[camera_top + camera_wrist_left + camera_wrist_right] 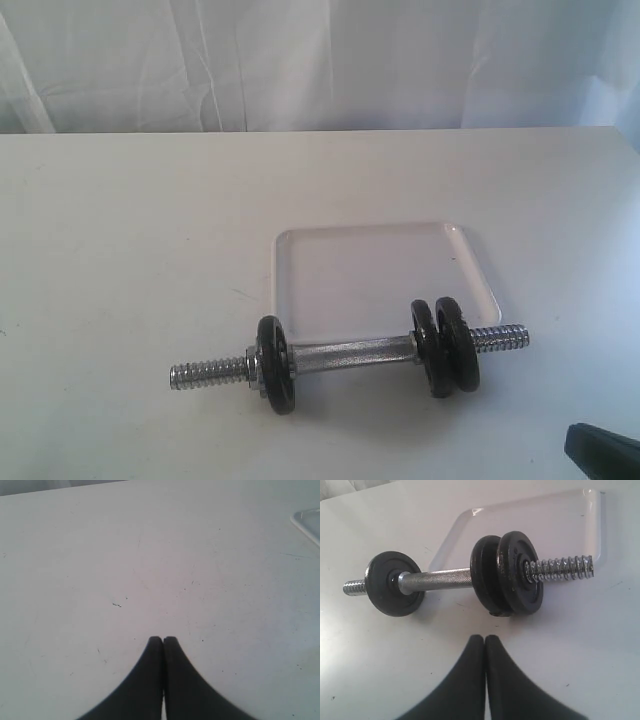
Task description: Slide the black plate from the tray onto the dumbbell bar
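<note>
Both the left tool (163,640) and right tool (485,639) are pinched together, empty. Beyond the right one, the black plate (520,572) sits outermost on the dumbbell bar (437,577) with no collar visible outside it, so a nudge could slide it off the threads. The tray (380,232) lies behind.

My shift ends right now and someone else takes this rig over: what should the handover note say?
Left gripper: shut, empty, over bare table.
Right gripper: shut, empty, facing the dumbbell, touching nothing.
Dumbbell bar lies on the table along one edge of the tray; no plate is in the tray.
On the bar: left plate, then inner right plate and outer right plate side by side.
Done: all three plates appear to be on the bar.
Left: seemingly nothing.
</note>
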Available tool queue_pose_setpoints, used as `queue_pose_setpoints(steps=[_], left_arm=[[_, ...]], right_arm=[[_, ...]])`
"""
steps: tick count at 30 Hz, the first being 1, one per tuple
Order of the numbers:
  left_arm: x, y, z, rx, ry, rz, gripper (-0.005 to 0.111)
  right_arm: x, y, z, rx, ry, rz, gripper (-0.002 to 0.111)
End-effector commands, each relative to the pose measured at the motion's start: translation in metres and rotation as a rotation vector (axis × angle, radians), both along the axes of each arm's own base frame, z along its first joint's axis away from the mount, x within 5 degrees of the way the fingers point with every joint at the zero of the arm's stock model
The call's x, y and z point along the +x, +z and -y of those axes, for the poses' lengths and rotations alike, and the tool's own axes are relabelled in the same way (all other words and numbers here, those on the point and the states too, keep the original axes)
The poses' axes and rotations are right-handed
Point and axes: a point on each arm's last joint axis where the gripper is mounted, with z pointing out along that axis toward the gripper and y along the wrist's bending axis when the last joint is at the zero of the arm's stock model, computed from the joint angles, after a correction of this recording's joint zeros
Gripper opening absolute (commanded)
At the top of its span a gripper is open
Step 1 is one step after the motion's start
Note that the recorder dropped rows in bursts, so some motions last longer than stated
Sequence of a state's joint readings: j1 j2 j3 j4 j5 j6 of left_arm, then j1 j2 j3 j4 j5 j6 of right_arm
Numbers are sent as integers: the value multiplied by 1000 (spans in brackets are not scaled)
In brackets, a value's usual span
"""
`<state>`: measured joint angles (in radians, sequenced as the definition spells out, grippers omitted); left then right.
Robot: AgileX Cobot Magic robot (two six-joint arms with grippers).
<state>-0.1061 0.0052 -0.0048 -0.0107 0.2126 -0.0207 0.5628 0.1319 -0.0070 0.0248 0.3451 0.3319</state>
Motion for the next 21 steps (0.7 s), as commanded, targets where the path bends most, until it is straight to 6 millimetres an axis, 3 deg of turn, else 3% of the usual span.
queue_pose_setpoints(steps=[1,10,21], left_arm=[[0,-1,0,-20,5,-1,0],[0,-1,0,-20,5,-1,0],[0,-1,0,-20,5,-1,0]], right_arm=[[0,-2,0,8,-7,0,0],[-5,6,6,72,-51,108,0],[1,6,21,57,-347,122,0]])
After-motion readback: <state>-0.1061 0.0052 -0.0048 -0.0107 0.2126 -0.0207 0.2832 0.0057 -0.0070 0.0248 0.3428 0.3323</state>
